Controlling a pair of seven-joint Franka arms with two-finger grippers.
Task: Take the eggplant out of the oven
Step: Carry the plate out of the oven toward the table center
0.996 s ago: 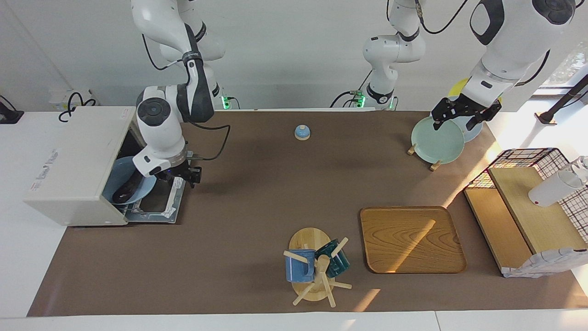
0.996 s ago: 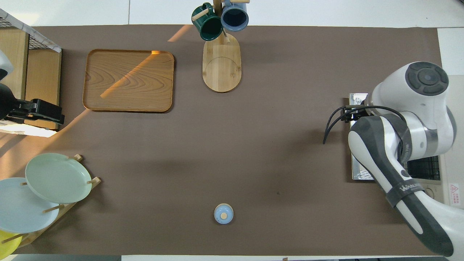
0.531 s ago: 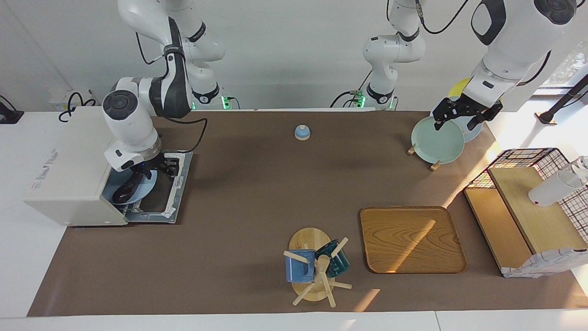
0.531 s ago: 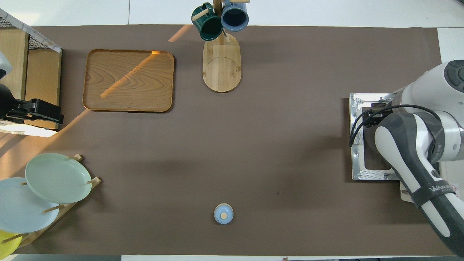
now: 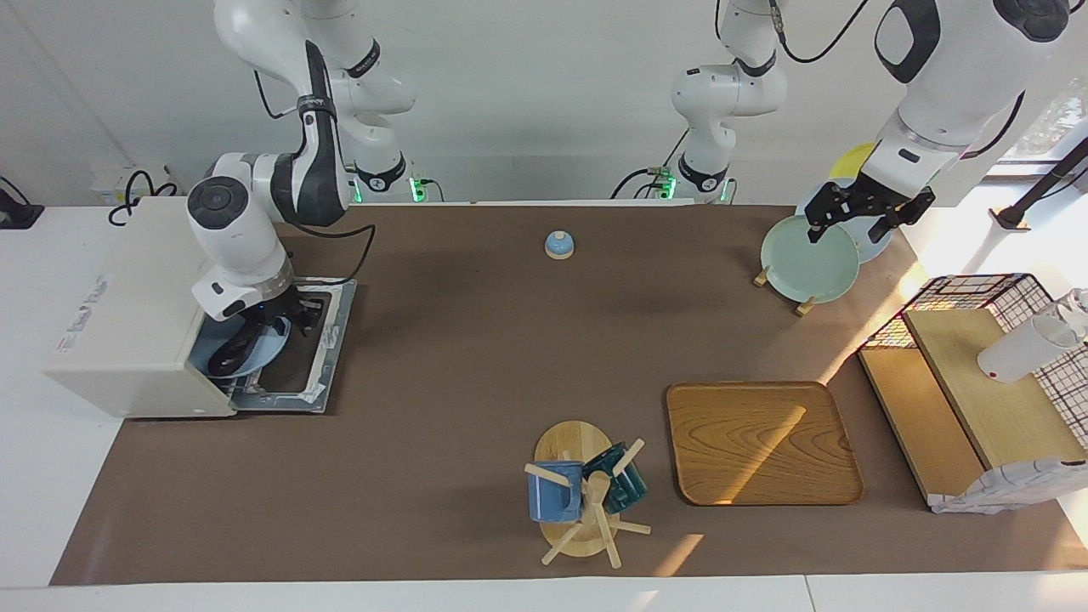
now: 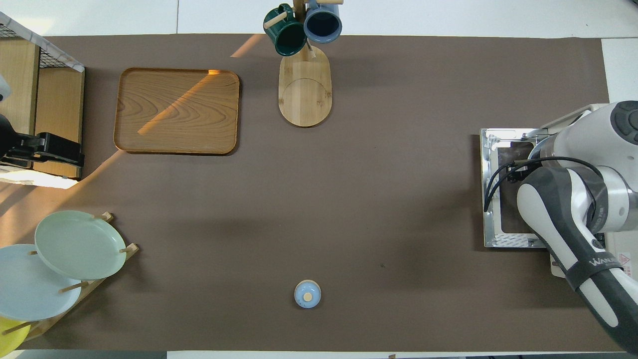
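Reaching step: right gripper (image 5: 276,327) down at the oven (image 5: 127,306) mouth, over the eggplant (image 5: 234,353); finger state impossible to tell. Eggplant lying on a light blue plate (image 5: 263,350) at the oven's front edge, above the dropped door (image 5: 327,348). Long axis slanted, one end toward the door, the other into the cavity. Next, likely: pinch across its middle, lift clear. Left gripper (image 5: 867,212), spread, waiting beside the plate rack (image 5: 803,302).

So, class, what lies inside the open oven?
Inside the oven sits a light blue plate carrying the dark eggplant. The right gripper reaches in above them and covers part of both; the oven's deeper interior is hidden by its top.
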